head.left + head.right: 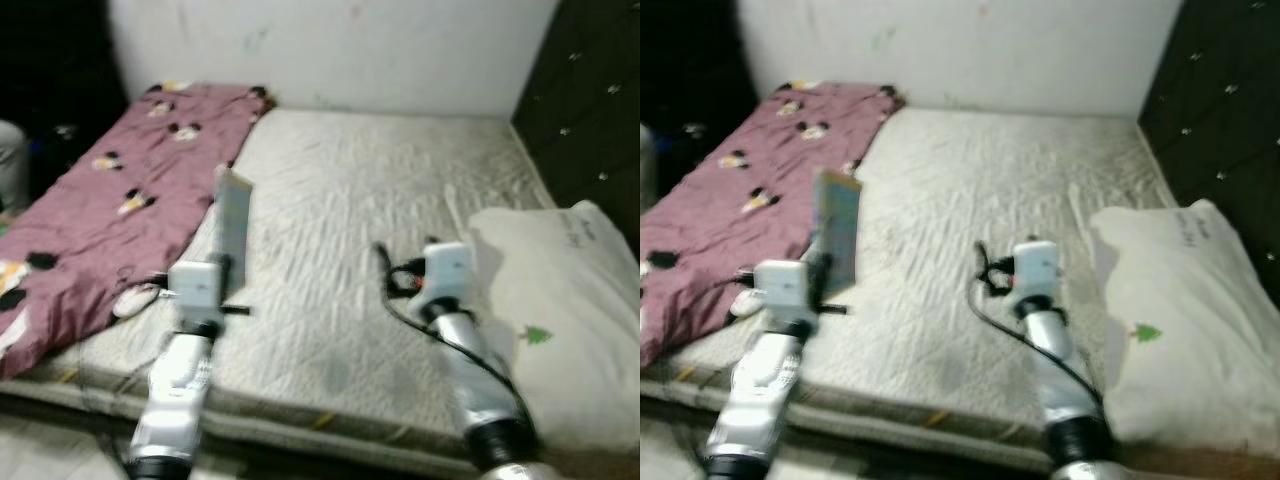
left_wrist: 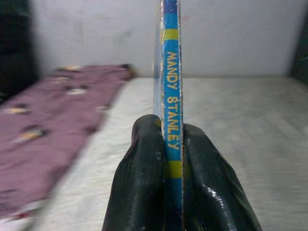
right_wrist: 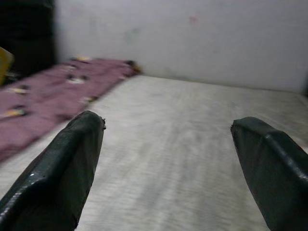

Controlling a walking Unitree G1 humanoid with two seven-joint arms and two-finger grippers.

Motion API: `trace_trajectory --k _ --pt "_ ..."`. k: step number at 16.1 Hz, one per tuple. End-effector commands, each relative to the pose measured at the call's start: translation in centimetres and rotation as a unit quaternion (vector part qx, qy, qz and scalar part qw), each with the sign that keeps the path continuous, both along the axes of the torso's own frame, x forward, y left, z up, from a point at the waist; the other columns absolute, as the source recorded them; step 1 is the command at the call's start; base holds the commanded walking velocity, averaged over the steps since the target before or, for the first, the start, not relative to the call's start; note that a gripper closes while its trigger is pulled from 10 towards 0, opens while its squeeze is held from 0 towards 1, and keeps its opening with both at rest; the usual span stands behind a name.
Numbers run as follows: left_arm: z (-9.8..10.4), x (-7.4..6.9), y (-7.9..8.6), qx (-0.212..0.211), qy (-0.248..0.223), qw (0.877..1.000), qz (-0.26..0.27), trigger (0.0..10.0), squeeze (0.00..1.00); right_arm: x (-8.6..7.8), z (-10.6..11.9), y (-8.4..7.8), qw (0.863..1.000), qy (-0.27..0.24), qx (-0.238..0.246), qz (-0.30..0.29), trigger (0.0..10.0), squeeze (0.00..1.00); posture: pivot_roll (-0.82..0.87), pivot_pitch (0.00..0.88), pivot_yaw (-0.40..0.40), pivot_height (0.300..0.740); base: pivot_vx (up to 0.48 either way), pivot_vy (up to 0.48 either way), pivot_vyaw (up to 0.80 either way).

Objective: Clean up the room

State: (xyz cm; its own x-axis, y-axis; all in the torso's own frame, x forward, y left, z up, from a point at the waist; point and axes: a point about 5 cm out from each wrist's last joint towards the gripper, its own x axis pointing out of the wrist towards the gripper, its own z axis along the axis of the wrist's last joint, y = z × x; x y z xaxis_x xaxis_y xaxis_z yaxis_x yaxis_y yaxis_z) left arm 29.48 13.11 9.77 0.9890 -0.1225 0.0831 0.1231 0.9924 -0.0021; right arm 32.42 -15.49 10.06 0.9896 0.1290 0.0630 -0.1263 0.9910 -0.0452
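A thin blue and yellow book (image 2: 171, 72) stands upright in my left gripper (image 2: 171, 144), which is shut on the lower part of its spine; the spine reads "MANDY STANLEY". In the head views the book (image 1: 836, 232) is held above the left side of the bare mattress (image 1: 380, 200), near the edge of a maroon blanket (image 1: 110, 190). My right gripper (image 3: 168, 144) is open with nothing between its fingers (image 3: 72, 159), held over the mattress to the right of centre, its arm (image 1: 470, 350) reaching in from the front edge.
A white pillow (image 1: 560, 300) lies on the right side of the mattress. A white wall (image 1: 340, 40) runs behind the bed, and a dark tufted panel (image 1: 590, 100) stands on the right. A small white patch of print shows at the blanket's edge.
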Motion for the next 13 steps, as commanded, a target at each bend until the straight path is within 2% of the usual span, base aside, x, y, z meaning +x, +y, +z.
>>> trace_trajectory --k 1,4,7,11,13 --pt "1.17 0.30 1.02 0.008 -0.029 0.999 0.011 10.0 0.00 0.31 0.66 1.18 1.000 -0.013 0.009 0.011 10.0 0.00 0.00 0.000 0.050 0.740 0.341 0.000 0.00" --pt "0.85 0.47 1.09 0.016 -0.015 0.999 0.039 10.0 0.00 0.19 0.47 1.13 1.000 -0.011 0.006 0.010 10.0 0.00 0.00 0.000 0.048 0.740 0.000 0.000 0.00" --pt "0.87 0.45 0.96 0.015 -0.017 0.999 0.035 10.0 0.00 0.19 0.30 1.12 1.000 -0.005 0.004 0.010 10.0 0.00 0.00 0.000 0.047 0.740 0.000 0.000 0.00" --pt "1.01 0.40 0.75 0.020 -0.022 0.999 0.026 10.0 0.00 0.18 0.26 1.14 1.000 -0.005 0.007 0.010 10.0 0.00 0.00 0.000 0.044 0.740 0.000 0.000 -0.75" --pt "1.00 0.31 0.67 0.020 -0.023 0.999 0.026 10.0 0.00 0.09 0.23 1.16 1.000 -0.006 0.005 0.012 10.0 0.00 0.00 0.000 0.043 0.740 0.000 0.000 0.00"
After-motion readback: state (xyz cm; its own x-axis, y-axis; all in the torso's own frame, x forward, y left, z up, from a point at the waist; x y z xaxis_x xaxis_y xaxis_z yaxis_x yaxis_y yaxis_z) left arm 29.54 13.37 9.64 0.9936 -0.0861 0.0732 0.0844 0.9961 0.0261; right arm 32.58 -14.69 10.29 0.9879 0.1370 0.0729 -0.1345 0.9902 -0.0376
